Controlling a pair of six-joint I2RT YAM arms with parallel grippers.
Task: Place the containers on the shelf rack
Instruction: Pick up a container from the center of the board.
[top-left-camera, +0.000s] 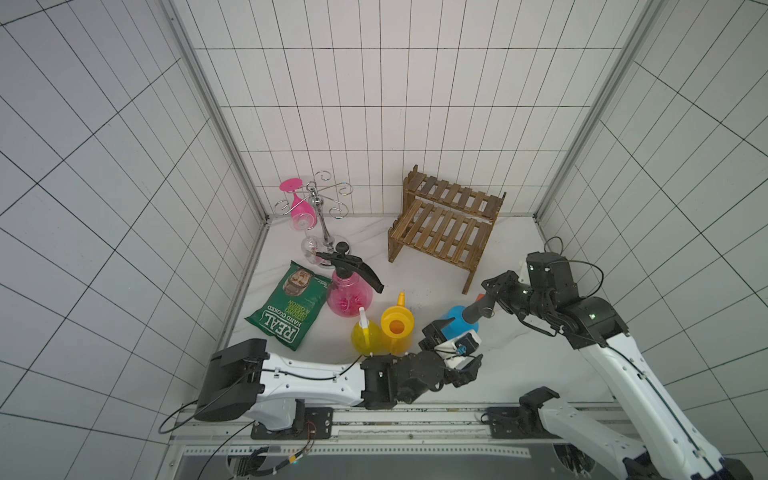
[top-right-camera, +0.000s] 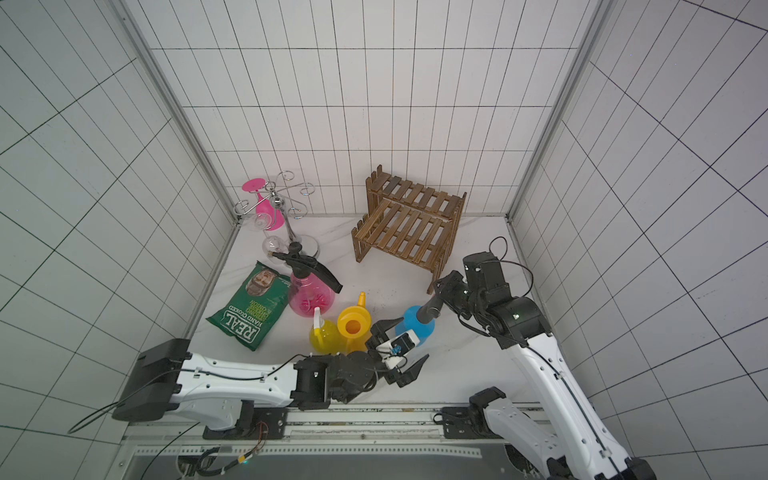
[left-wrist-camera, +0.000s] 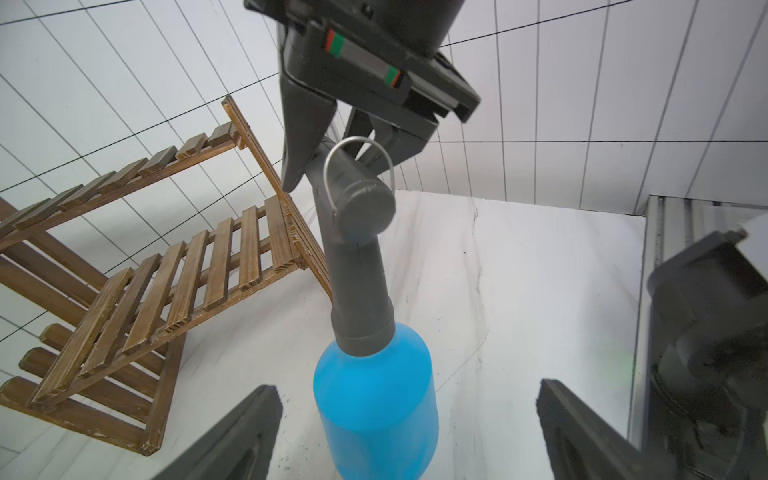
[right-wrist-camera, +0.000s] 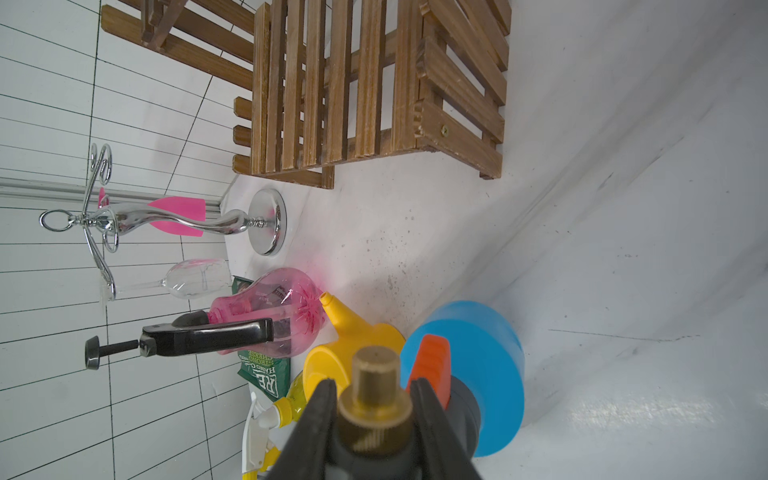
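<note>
Nearest, the left gripper (top-left-camera: 453, 343) stood spread wide around the blue plastic bottle (top-left-camera: 455, 320), fingers clear of it, at about 4 o'clock on the white marbled table (top-left-camera: 519, 374). The right gripper (right-wrist-camera: 374, 386), at the bottle's 2 o'clock, pinched its grey-and-orange trigger sprayer head. The yellow plastic watering can (top-left-camera: 397, 328) stood just beside, at its 9 o'clock. Farthest, at 1 o'clock, stood the dark brown wooden-slat shelf rack (top-left-camera: 444, 224).

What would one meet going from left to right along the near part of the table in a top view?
In order: green crisp bag → small yellow spray bottle → yellow watering can → blue bottle. The pink pump sprayer overlaps the bag and the small bottle, so I leave it out.
</note>
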